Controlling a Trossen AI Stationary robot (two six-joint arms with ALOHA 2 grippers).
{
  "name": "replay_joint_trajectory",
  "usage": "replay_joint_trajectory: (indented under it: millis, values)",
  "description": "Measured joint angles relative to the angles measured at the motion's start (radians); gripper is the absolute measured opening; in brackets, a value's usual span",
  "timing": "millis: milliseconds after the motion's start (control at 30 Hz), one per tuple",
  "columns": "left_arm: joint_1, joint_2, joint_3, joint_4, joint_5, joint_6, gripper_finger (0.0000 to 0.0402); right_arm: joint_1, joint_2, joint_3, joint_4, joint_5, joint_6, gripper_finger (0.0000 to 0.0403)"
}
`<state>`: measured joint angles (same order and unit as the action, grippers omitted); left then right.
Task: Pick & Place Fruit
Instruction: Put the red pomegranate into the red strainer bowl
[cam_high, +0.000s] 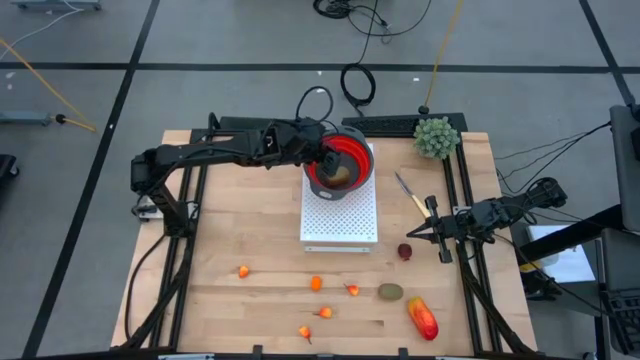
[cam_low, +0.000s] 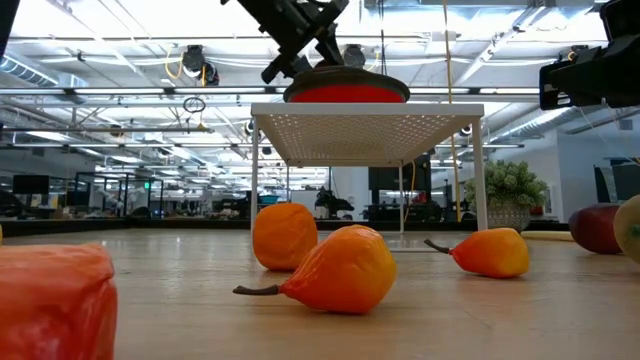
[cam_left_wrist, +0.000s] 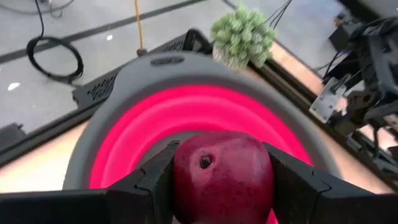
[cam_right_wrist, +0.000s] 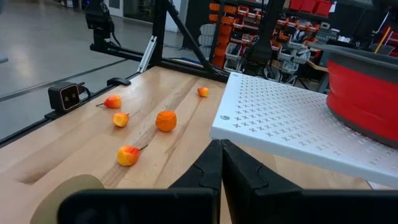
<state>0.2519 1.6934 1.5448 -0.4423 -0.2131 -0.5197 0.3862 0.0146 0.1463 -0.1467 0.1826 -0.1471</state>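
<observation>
A red bowl with a grey rim stands on a white perforated stand at the table's far middle. My left gripper reaches over the bowl from the left, shut on a dark-red fruit. Loose fruit lies on the near table: small orange pieces, a dark-red ball, a brown-green oval and a red-orange oblong. My right gripper waits shut at the table's right, level, beside the dark-red ball. My left gripper pinches the dark-red fruit by two opposite sides, one finger on each side. The fingers slant down from the table's left. The fruit sits over the bowl's red hollow; its underside is hidden.
A green spiky ball plant stands at the far right corner. A yellow-handled knife lies right of the stand. Black rails run along the table's left and right sides. Bare wood lies between the stand and the loose fruit.
</observation>
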Motion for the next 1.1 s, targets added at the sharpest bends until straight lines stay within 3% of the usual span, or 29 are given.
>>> replay_joint_trajectory:
  millis: [1100]
  values:
    - [0.021,0.094,0.0,0.052,0.005,0.004,0.02,0.0,0.0,0.0,0.0,0.0,0.003,0.0]
